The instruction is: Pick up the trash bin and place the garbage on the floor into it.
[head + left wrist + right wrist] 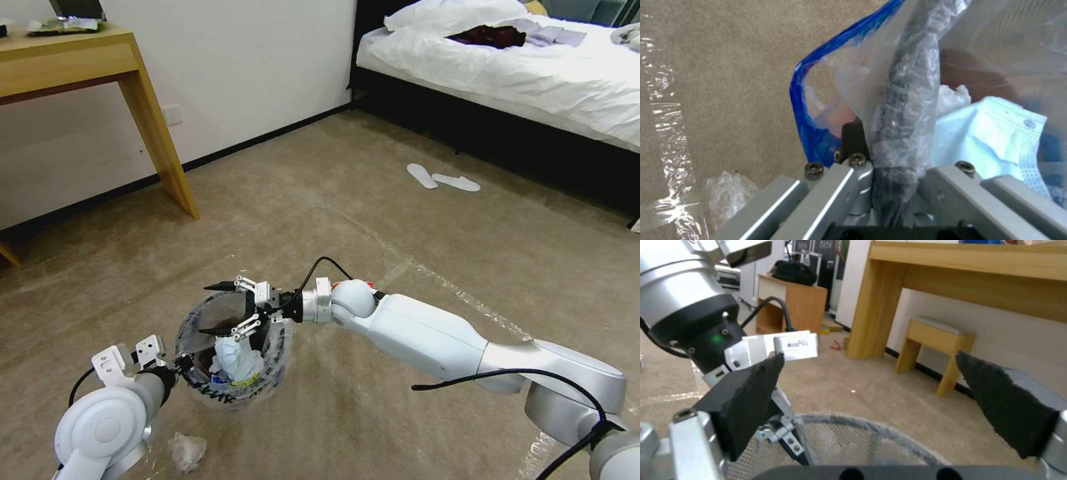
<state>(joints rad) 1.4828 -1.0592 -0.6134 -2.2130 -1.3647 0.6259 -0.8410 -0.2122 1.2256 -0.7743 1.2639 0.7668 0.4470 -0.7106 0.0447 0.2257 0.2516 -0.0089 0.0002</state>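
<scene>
A wooden counter (80,60) stands against the white wall (253,67). A bed (520,73) with white bedding carries dark red clothing (487,35); two white slippers (443,179) lie near it. A small wooden stool (936,340) stands beneath the counter.

The right arm reaches across from the right, its wrist level and the right gripper (223,309) held with jaws spread wide apart. The left arm is bent low at the near left; the left gripper (179,363) seems clamped, its jaws close together, though partly hidden.
</scene>
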